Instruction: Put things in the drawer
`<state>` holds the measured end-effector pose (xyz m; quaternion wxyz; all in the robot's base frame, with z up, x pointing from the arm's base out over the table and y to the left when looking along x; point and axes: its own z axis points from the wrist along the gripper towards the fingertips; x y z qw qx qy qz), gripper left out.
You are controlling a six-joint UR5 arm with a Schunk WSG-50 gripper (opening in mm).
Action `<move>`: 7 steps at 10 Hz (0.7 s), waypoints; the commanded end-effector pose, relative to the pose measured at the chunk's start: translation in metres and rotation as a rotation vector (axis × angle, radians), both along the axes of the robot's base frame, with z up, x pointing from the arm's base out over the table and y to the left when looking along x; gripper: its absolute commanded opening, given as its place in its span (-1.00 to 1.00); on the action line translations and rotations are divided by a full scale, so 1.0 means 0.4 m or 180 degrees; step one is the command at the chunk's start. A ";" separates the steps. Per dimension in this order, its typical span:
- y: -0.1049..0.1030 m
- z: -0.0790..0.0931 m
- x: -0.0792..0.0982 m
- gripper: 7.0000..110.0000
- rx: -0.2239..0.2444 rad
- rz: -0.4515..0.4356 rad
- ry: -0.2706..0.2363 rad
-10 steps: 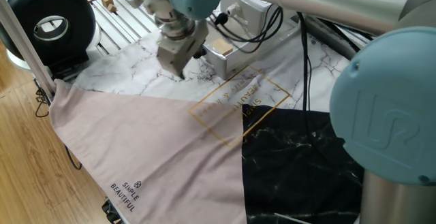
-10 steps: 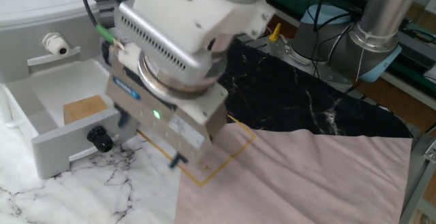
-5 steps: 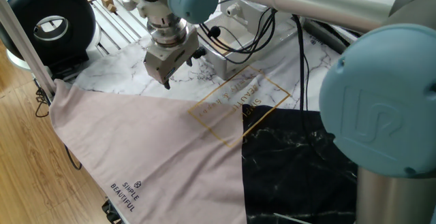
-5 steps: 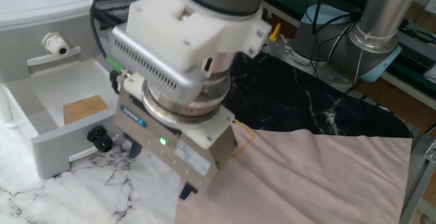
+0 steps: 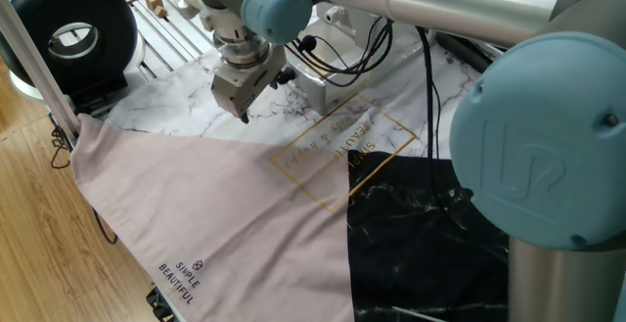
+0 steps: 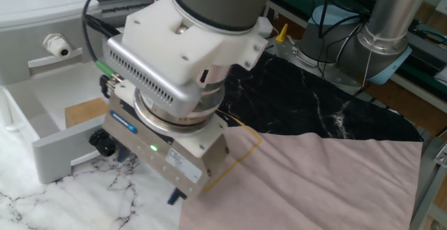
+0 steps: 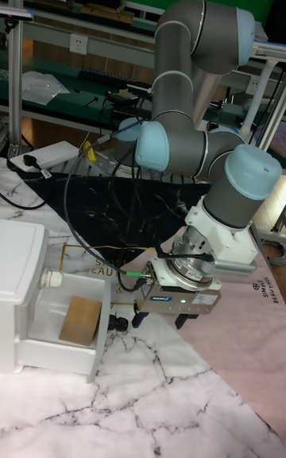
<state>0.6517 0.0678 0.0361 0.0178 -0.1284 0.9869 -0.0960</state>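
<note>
Standing by the tall fixed view, I had white marbled cloth (image 7: 151, 406) nearest me, spread over the surface. Just beyond it the pincer (image 7: 164, 320) hung low over that cloth, its short dark fingertips (image 7: 182, 322) pointing down and holding nothing; the jaws were parted wide, with a clear gap between the fingertips. A green light glowed on its grey front. To its left, just beside it, the drawer (image 7: 59, 332) stood pulled out of the white cabinet (image 7: 22, 279), and the tan-brown cube (image 7: 79, 320) lay inside, tilted against the inner wall. The little black knob (image 7: 119, 322) on the drawer front sat near the pincer's left edge, not visibly touching.

From the other fixed view, the cube (image 6: 87, 108) showed as a flat tan patch on the drawer (image 6: 63, 139) floor, partly hidden behind the pincer (image 6: 171, 196), and the knob (image 6: 103, 143) peeked out beside the tool's housing. A pink cloth (image 6: 314, 181) covered the right side, with a black marbled one (image 6: 314, 104) behind it.

Farther back, the grey arm (image 7: 195, 52) rose in a bend with pale blue joint caps. In one fixed view, the pincer (image 5: 244, 116) hung over the marbled cloth beside the pink sheet (image 5: 215, 214).
</note>
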 end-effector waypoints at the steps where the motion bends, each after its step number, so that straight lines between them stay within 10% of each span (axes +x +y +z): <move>1: -0.064 -0.012 0.007 0.57 -0.0047 0.0120 -0.0032; 7: -0.135 0.045 0.002 0.57 -0.0410 0.0272 -0.0001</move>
